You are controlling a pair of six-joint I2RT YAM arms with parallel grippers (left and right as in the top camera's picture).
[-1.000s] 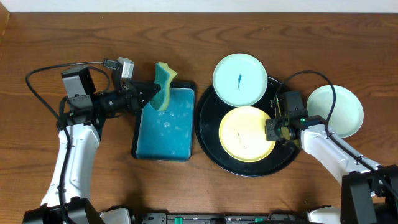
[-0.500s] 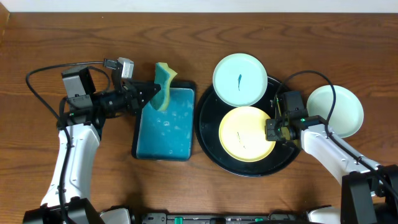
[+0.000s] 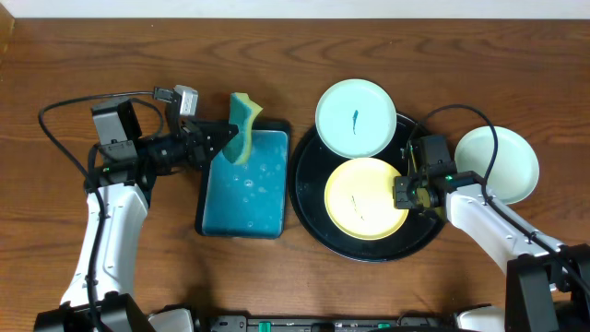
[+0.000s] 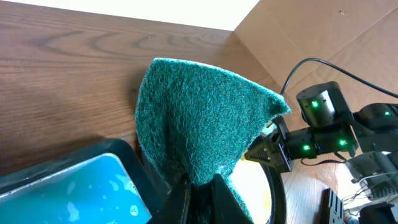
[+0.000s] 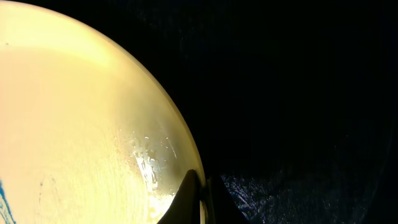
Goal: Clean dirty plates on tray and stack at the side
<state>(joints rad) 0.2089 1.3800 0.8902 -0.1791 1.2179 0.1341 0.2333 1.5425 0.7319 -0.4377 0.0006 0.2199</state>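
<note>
Overhead view. Item one: plain mint-white round plate (image 3: 512, 171), off the large round black tray (image 3: 309, 212), near the worktop's right edge; no smear visible, judged cleaned. Item two: smeared mint-white round plate (image 3: 356, 117), on the tray's far rim; uncleaned. Item three: pale yellow round plate (image 3: 364, 198), in the tray, faintly marked, its rim pinched by the right gripper (image 3: 403, 195). Tool: green scouring sponge (image 3: 241, 124), clamped in the left gripper (image 3: 226, 138), left of centre. Two plates remain; stack unstarted.

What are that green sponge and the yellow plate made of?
Sponge: coarse, matte green scouring fibre, its fuzzy weave showing; seemingly yellow foam backing in the overhead view. Yellow plate: smooth and glossy, beading water near its rim; probably plastic or glazed ceramic, can't tell which.
</note>
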